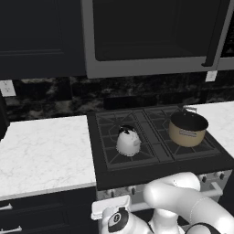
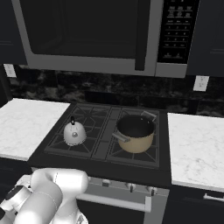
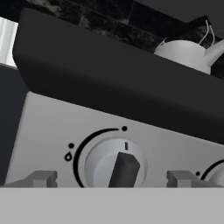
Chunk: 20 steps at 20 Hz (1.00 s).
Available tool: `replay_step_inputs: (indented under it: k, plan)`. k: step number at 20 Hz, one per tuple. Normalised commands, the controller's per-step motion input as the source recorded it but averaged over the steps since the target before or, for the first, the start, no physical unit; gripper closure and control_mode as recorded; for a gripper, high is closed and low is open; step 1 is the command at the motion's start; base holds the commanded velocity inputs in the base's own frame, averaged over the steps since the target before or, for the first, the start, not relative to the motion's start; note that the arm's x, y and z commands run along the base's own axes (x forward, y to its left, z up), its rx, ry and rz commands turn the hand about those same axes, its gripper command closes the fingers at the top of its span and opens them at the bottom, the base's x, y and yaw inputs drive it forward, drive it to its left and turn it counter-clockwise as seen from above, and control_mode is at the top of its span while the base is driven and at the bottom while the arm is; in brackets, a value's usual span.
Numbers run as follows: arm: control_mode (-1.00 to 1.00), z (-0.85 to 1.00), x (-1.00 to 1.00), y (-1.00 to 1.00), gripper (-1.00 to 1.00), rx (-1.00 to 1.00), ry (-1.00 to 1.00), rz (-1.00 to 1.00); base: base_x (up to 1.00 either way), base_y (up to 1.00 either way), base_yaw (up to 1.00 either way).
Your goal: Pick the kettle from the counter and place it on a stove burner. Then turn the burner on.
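Kettle [image 1: 128, 140] placement appears complete: the white kettle sits upright on the front-left stove burner [image 1: 119, 145] of the dark cooktop, off the marble counter [image 1: 41, 153], which lies at nine o'clock from it. A tan pot [image 1: 187, 129] occupies the burner at three o'clock from the kettle, near it but not touching. In the hand view the kettle's rounded body shows above the cooktop's front edge, toward one o'clock. The arm is folded low in front of the range, and the gripper [image 3: 113, 178] faces the control panel with its jaws spread wide and nothing between them; its grey fingertips [image 3: 40, 178] stand either side of a round knob [image 3: 116, 164], apart from it. The knob's dark bar points near twelve o'clock, close to its index mark, so the burner reads as not yet lit. Remaining work, in my judgement: close on this knob and rotate it toward the flame symbol at nine o'clock.
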Motion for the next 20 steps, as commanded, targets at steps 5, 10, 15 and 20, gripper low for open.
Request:
replay_step_inputs:
  k: [5, 10, 15, 20]
  plan:
    - [-1.0, 0.0, 0.0, 0.0, 1.0, 0.0, 0.0, 0.0, 0.0, 0.0, 0.0]
    - [-1.0, 0.02, 0.0, 0.0, 1.0, 0.0, 0.0, 0.0, 0.0, 0.0, 0.0]
    - [-1.0, 0.12, 0.0, 0.05, 1.0, -0.08, 0.0, 0.0, 0.0, 0.0, 0.0]
    - [-1.0, 0.16, 0.01, 0.29, 1.0, -0.32, 0.0, 0.0, 0.0, 0.0, 0.0]
